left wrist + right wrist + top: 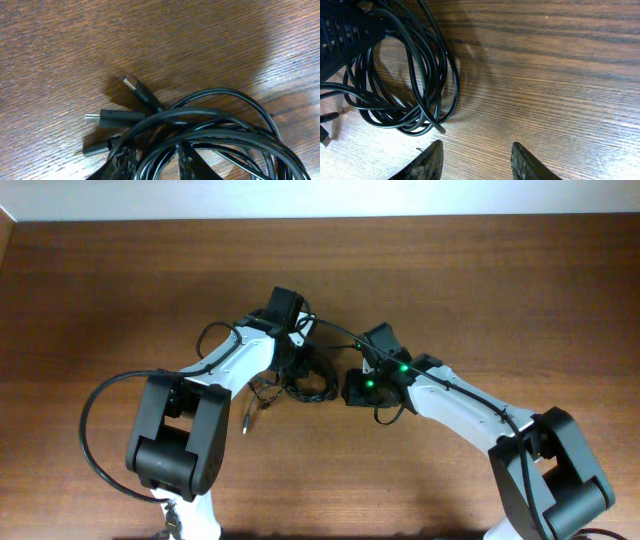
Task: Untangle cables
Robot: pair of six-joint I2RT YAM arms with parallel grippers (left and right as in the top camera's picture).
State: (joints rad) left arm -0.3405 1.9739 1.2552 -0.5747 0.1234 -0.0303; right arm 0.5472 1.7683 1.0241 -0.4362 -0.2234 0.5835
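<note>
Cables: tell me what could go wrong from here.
1. The cables lie as one overlapping coil across the left gripper; a pull there would likely drag the whole bundle or tighten it.
2. The right gripper stands open over bare table beside the coil; closing there would catch nothing.
3. Both grippers crowd the same bundle in the overhead view, so they might bump.

Bright even light, soft shadows, sharp focus

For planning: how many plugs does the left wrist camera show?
3: upper plug pointing up-left, middle plug pointing left, lower plug beneath it; others may be hidden.
</note>
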